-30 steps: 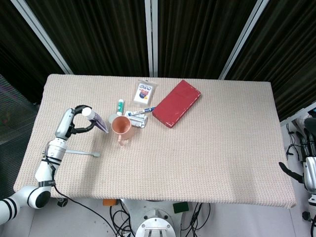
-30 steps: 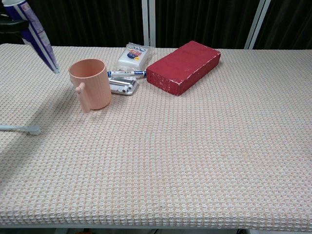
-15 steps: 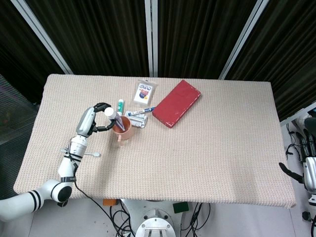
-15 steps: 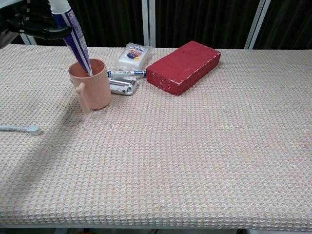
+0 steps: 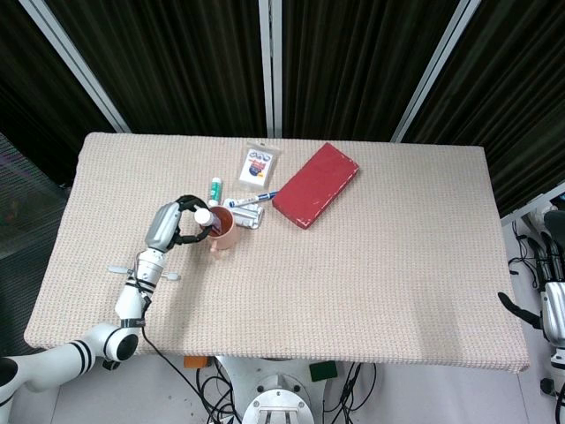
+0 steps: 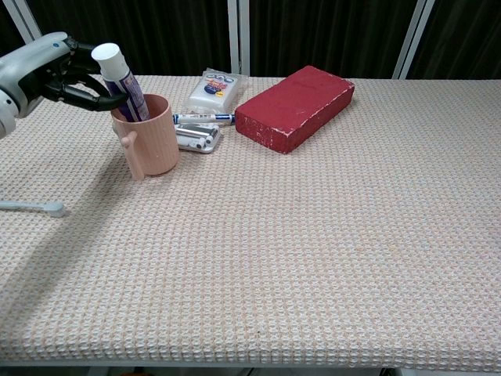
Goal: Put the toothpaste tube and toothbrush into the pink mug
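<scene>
Pink mug (image 6: 147, 135) is my landmark, and my left hand (image 6: 48, 75) sits just to its left at rim height, fingers wrapped around the upper part of the toothpaste tube (image 6: 117, 77). The tube stands nearly upright inside the mug, white cap on top and its lower end hidden below the rim. My fingers (image 6: 88, 98) look closed on it, though I cannot tell how firmly. In the head view my forearm runs from the near-left corner of the bench (image 5: 397, 291) up toward the mug, with the hand (image 5: 172, 225) bent over at the wrist.

I judge this to be the end of the first step: the tube is in, and what is left is to let go. Opening the fingers should be gentle and the hand should back away to the left without catching the cap, or the mug could tip.

After that comes the toothbrush (image 6: 33, 207), which lies flat on the bench to the near left of the mug, well apart from it. It looks thin and low, so I expect a careful pinch will be needed to lift it.

Behind the mug lie a blue-and-white pen (image 6: 202, 118), a small packet (image 6: 214, 89) and a red brick-like block (image 6: 296, 105). My right hand (image 5: 554, 309) hangs off the far right edge of the bench; whether its fingers are spread or curled I cannot tell.
</scene>
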